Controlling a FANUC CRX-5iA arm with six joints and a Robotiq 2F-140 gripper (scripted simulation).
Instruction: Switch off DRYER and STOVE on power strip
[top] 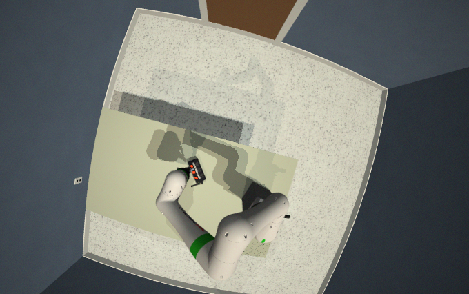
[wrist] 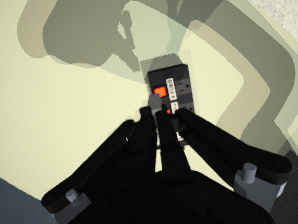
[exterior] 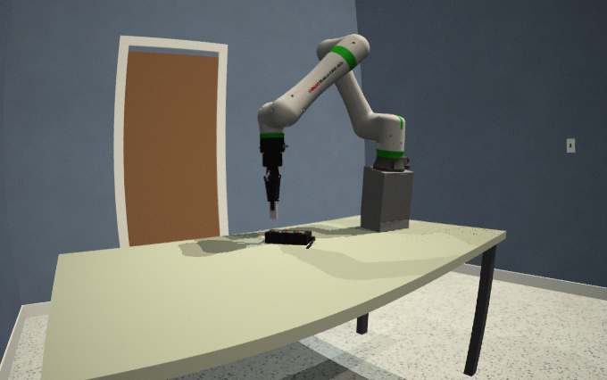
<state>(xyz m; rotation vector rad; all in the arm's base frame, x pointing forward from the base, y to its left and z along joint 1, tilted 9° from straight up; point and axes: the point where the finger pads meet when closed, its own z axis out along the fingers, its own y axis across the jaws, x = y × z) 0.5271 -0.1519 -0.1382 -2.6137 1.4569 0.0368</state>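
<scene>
The black power strip [top: 198,170] [exterior: 288,236] [wrist: 178,84] lies flat on the pale green table [top: 121,155] [exterior: 178,291], switch side up. Three orange-red rocker switches show on it in the overhead view. In the wrist view one orange switch [wrist: 160,91] is plain; the others are partly hidden behind my fingers. A short cable stub sticks out of the strip's end. My gripper [exterior: 273,214] [wrist: 156,102] is shut with its fingertips pressed together and holds nothing. It points straight down, a little above the table, over the strip's left end as the exterior view shows it.
The arm's grey pedestal [exterior: 386,196] stands at the table's back right. A brown door [exterior: 170,147] is in the wall behind the table. The table's edge runs some way behind the strip.
</scene>
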